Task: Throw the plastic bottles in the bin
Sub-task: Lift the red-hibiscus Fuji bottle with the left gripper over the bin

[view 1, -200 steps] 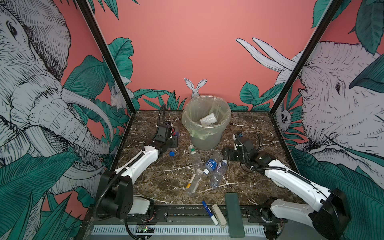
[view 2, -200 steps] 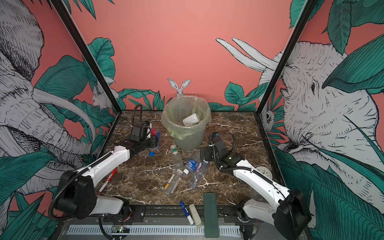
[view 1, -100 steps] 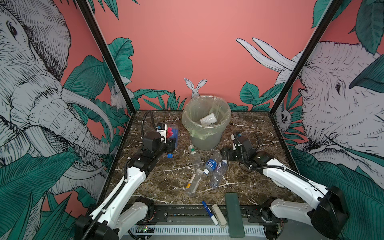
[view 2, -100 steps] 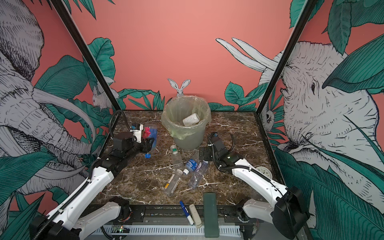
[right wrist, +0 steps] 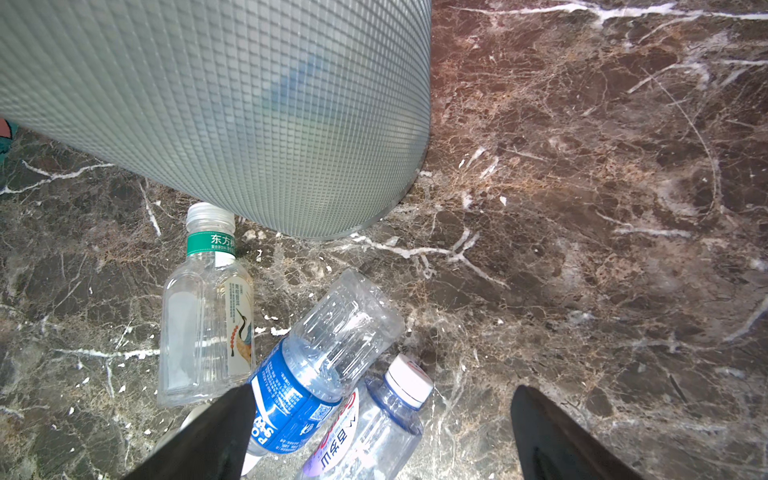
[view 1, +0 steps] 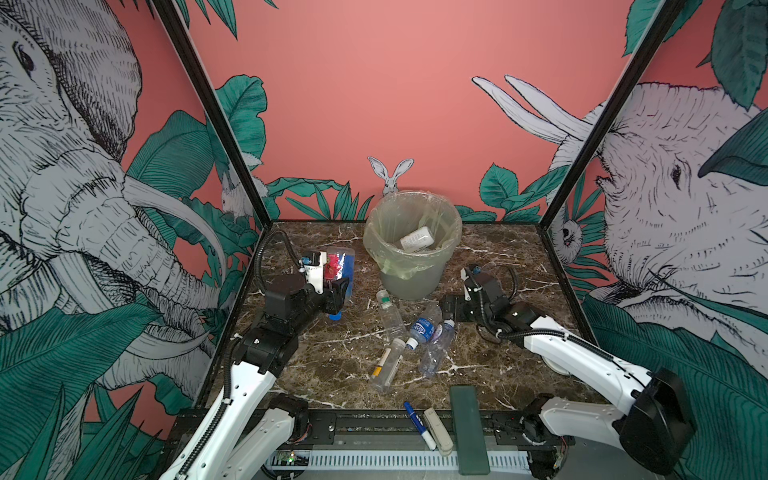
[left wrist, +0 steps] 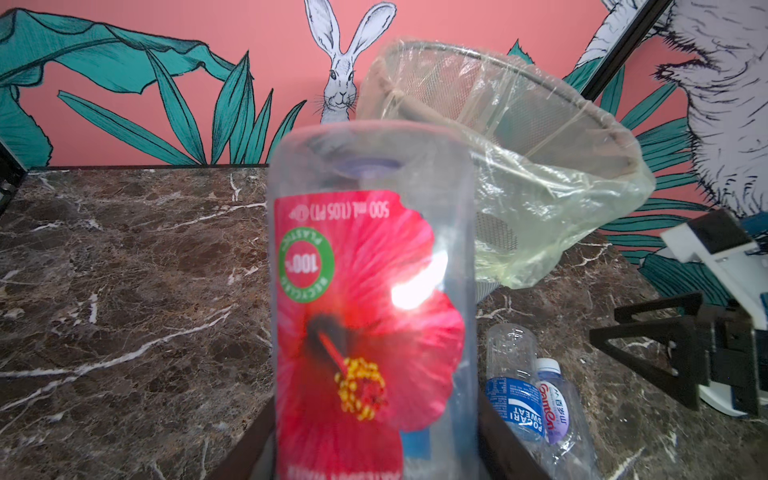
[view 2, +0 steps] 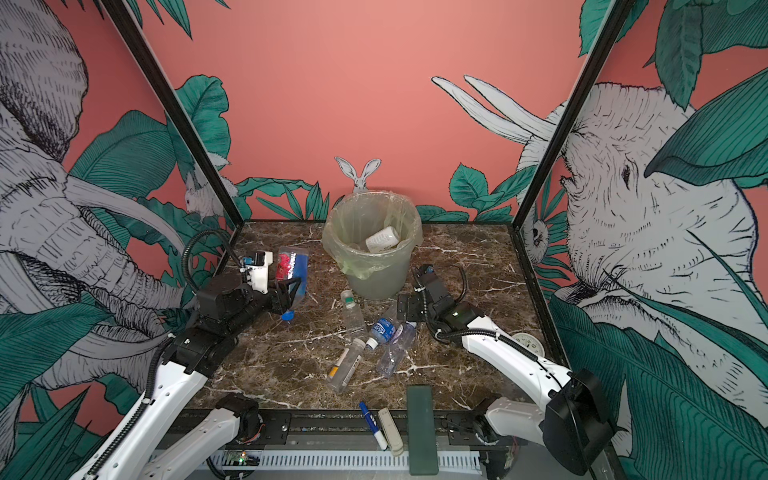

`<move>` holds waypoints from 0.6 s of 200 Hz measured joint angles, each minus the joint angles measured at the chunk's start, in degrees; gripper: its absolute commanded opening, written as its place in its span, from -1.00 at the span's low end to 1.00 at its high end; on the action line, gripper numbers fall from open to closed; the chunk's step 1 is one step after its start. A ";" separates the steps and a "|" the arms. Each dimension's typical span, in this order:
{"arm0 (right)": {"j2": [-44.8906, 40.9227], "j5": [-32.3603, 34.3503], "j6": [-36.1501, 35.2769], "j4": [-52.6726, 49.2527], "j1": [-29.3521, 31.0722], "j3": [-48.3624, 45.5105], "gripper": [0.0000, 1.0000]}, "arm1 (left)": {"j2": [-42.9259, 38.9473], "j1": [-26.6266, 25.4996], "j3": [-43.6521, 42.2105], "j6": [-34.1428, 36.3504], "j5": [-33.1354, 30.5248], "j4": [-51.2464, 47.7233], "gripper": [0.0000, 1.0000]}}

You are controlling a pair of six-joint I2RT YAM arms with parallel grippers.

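My left gripper [view 1: 338, 291] [left wrist: 374, 449] is shut on a clear plastic bottle with a red flower label [view 1: 338, 268] [view 2: 291, 268] [left wrist: 365, 291]. It holds the bottle above the table, left of the bin, with the blue cap [view 1: 334, 316] pointing down. The bin [view 1: 411, 274] [view 2: 376, 278] [left wrist: 540, 199] [right wrist: 249, 104] stands at the back middle with a white-labelled bottle [view 1: 417, 239] inside. Several bottles lie in front of it: green-capped [view 1: 388, 311] [right wrist: 203, 316], blue-labelled [view 1: 424, 328] [right wrist: 299, 386], white-capped [view 1: 436, 349] [right wrist: 374, 424], yellow-labelled [view 1: 388, 365]. My right gripper [view 1: 451, 307] [right wrist: 382, 390] hangs open just right of that pile.
A blue-and-white marker pen [view 1: 419, 424], a pale stick [view 1: 436, 428] and a flat dark green bar [view 1: 467, 428] lie at the front edge. A small round clock [view 2: 525, 343] sits by the right wall. Printed walls close in three sides.
The left arm has lifted the flower-label bottle off the table. The right gripper has stayed open and shifted only slightly.
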 measured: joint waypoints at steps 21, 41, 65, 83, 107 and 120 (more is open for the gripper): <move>0.00 -0.04 0.00 0.00 0.13 0.00 0.95 | -0.28 0.00 1.88 0.81 0.72 -0.98 0.12; 0.00 -0.04 0.00 0.00 0.13 0.00 0.96 | -0.26 0.00 3.98 1.42 1.38 -1.46 0.12; 0.00 -0.07 0.00 0.00 0.13 0.00 0.95 | 1.01 -0.02 7.80 1.90 2.16 -1.64 0.12; 0.00 -0.22 -0.02 0.00 0.13 0.00 0.96 | 4.26 -0.42 12.96 1.99 2.73 -2.12 0.12; 0.17 -0.28 -0.04 0.00 0.17 0.00 0.96 | 11.13 -2.32 21.57 2.03 3.37 -1.66 0.13; 0.33 -0.42 -0.04 0.00 0.17 0.02 0.96 | 16.85 -3.96 28.06 2.12 3.96 -1.49 0.14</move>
